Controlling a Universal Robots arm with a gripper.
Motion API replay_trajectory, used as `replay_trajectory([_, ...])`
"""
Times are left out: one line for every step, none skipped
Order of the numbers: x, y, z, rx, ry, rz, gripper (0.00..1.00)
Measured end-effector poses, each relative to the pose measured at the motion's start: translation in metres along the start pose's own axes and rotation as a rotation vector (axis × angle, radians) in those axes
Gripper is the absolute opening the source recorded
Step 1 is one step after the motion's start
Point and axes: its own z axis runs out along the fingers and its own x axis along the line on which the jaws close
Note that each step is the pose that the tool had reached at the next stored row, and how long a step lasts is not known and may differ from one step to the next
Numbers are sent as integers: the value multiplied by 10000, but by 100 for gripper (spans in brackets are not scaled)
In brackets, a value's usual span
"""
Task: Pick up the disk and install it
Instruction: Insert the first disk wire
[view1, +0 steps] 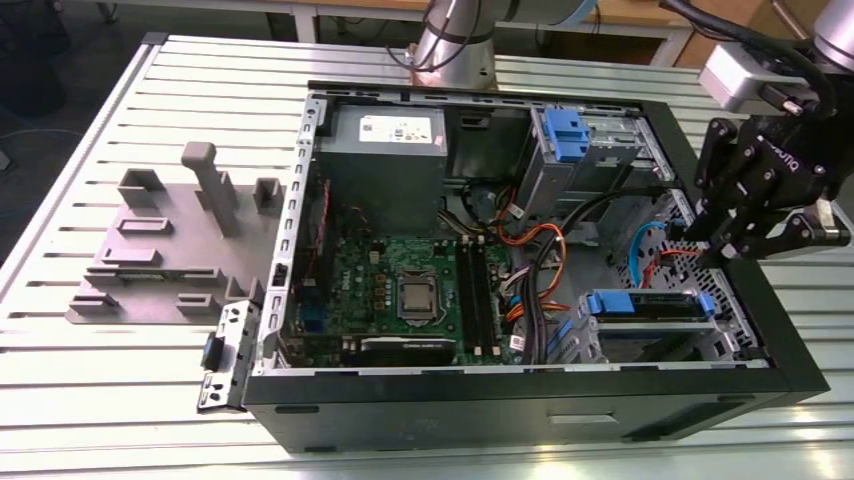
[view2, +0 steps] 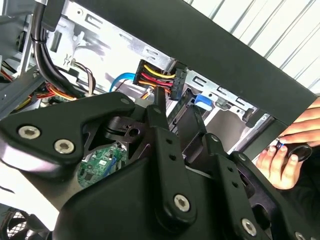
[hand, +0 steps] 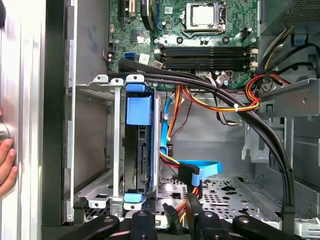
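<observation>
The disk (view1: 650, 305) sits in the lower drive cage at the front of the open computer case, blue carrier rails around it. In the first wrist view the disk (hand: 141, 155) stands edge-on in the cage between its blue end tabs. My gripper (view1: 714, 240) hangs over the case wall on the exterior view's right, apart from the disk. Its fingers (hand: 172, 216) stand open with a narrow gap and nothing between them. In the second wrist view the gripper (view2: 175, 105) points at a black power connector (view2: 162, 82) with yellow, red and black wires.
A blue data cable (hand: 205, 169) and orange wires lie loose beside the cage. A second blue bracket (view1: 566, 133) sits in the upper bay. A person's hand (view2: 280, 160) is beyond the case's outer wall. A grey fixture plate (view1: 174, 250) stands on the slatted table at the exterior view's left.
</observation>
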Motion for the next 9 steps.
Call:
replay_trajectory([0,-5,3,2,10,-26,37])
replay_trajectory([0,-15,6,6,20,-74,37])
replay_trajectory([0,-19,8,8,23,-93,37])
replay_trajectory([-1,-23,10,9,27,-107,37])
replay_trajectory([-1,-28,11,10,40,-119,37])
replay_trajectory([-2,-33,12,12,61,-134,37])
replay_trajectory([-1,-38,12,13,86,-157,37])
replay_trajectory([-1,-42,12,15,111,-185,37])
replay_trajectory([-1,-47,12,16,137,-208,37])
